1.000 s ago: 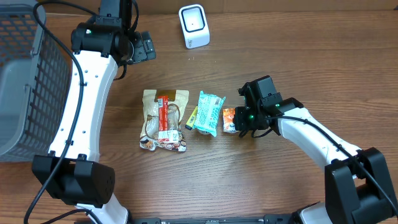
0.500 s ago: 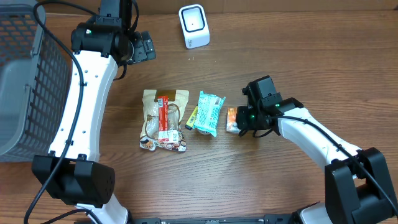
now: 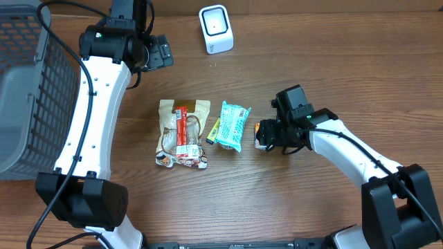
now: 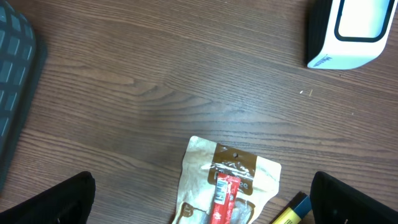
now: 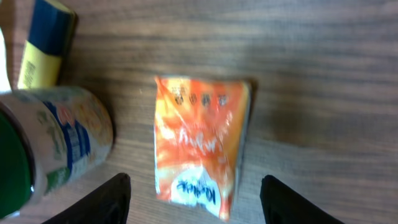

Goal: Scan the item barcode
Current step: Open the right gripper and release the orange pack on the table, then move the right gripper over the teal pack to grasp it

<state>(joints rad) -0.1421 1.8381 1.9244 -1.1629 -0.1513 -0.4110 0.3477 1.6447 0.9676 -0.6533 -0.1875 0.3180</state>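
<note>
- Right gripper has its jaws parted, one dark finger on either side of the orange packet, with bare wood showing between each finger and the packet, so nothing is gripped.
- Its arm reaches in low from the right edge of the table, wrist turned towards the row of goods. From overhead the right gripper covers most of the orange packet, leaving only a sliver in sight.
- Flat on the wood lies that packet, just beside the teal packet. Its print is too blurred to read, and no barcode can be made out.
- Left gripper hangs spread wide, high at the far side, near the white scanner but apart from it.
- The left wrist view cuts off the scanner and the tan pouch at the frame edges.
- A grey basket sits at the far left, partly out of frame.
- A second ago the right jaws looked shut, with nothing between them; now they stand apart. The left arm has not moved.
</note>
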